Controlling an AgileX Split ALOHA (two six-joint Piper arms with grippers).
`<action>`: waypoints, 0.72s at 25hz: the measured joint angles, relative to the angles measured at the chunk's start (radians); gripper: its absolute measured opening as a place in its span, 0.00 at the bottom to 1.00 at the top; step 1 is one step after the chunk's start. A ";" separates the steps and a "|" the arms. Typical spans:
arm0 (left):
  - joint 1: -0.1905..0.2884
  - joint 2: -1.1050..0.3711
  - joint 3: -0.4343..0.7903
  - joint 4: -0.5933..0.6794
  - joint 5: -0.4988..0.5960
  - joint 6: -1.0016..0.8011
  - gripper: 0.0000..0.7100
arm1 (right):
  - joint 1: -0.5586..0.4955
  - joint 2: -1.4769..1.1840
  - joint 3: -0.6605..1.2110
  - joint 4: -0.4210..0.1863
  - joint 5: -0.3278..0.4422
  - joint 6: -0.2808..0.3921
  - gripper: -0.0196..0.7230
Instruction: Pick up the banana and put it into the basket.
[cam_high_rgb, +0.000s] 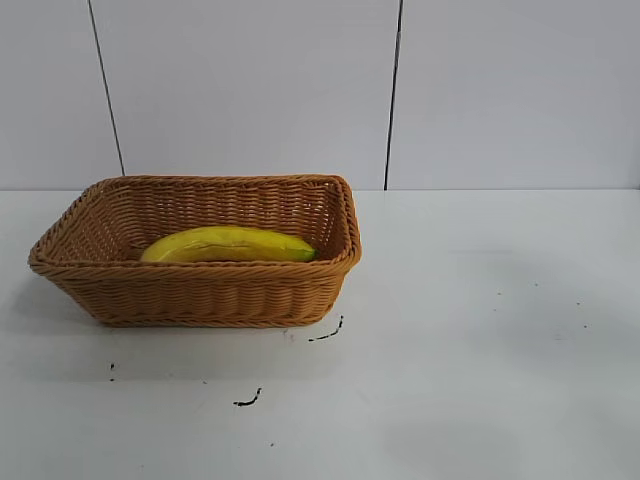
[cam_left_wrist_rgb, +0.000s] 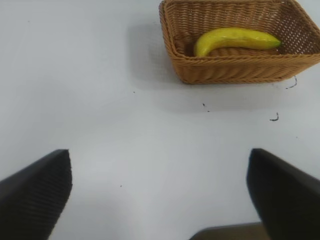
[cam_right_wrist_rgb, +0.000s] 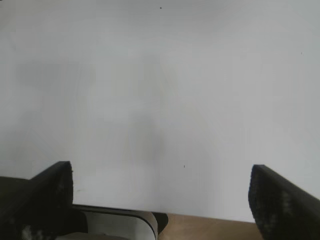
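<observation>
Right gripper (cam_right_wrist_rgb: 160, 200): fingers spread wide, nothing between them, only bare white desk (cam_right_wrist_rgb: 160, 90) beneath in its wrist view. Left gripper (cam_left_wrist_rgb: 160, 195): likewise wide open and empty, hanging over bare desk short of the basket.

Long, gently curved yellow banana (cam_high_rgb: 228, 245) with a greenish end lies inside the rectangular tan-orange woven wicker basket (cam_high_rgb: 200, 292), on the basket floor close to the wall nearer the exterior camera. Long axis runs along the basket's length; greenish end points toward the basket's right end in the exterior view. Basket sits on the white desk, left of centre in that view. A few small dark scuff marks (cam_high_rgb: 248, 400) on the desk just in front of the basket.

Judgement: the placing step looks complete; nothing is left but to park the arms.

Key relation: banana and basket lie ahead of the left gripper and well apart from it; the left arm appears the nearer one. The right wrist view shows neither basket nor banana.

Hidden or cut off: neither arm appears in the exterior view. The near basket wall hides the banana's lower edge, so its contact with the floor is inferred. One basket corner is cropped in the left wrist view.
</observation>
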 joint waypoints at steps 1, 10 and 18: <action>0.000 0.000 0.000 0.000 0.000 0.000 0.97 | 0.000 -0.041 0.007 0.000 0.007 0.003 0.92; 0.000 0.000 0.000 0.000 0.000 0.000 0.97 | 0.000 -0.319 0.014 -0.024 0.010 0.067 0.92; 0.000 0.000 0.000 -0.001 0.000 0.000 0.97 | 0.000 -0.582 0.014 -0.032 0.011 0.071 0.92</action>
